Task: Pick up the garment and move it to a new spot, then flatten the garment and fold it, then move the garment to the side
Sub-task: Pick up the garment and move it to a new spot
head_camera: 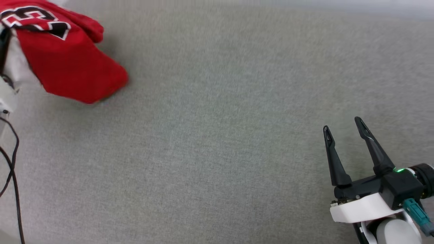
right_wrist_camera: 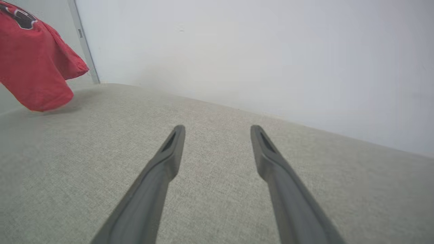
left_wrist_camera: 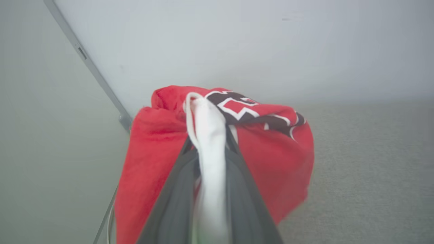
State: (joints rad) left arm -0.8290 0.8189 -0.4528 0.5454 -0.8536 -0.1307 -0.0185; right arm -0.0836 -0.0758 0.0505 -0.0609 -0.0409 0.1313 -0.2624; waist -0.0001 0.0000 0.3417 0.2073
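1. Reference. We give all positions relative to the table [head_camera: 217, 142], which is covered in grey woven cloth.

2. Garment. We find the garment [head_camera: 67, 57] raised over the far left corner of the table. It hangs in a bunch, with the red body drooping down and part of the black, white-outlined lettering showing near its top. In the right wrist view the garment [right_wrist_camera: 34, 67] has its lowest fold close above the table, with a shadow under it. We cannot tell whether that fold touches the cloth.

3. Left gripper. In the left wrist view the left gripper [left_wrist_camera: 209, 139] has its two dark fingers drawn close together and pinching a white strip of the garment [left_wrist_camera: 278, 159]. The red fabric spills over both sides of the fingers.

4. Right gripper. The right gripper [head_camera: 342, 124] is over the near right part of the table, well apart from the garment. Its fingers are spread wide with nothing between them. In its own wrist view the right gripper [right_wrist_camera: 217, 128] points across the table toward the pale wall [right_wrist_camera: 237, 51].

5. Cable. A black cable [head_camera: 13, 176] runs along the near left edge of the table.
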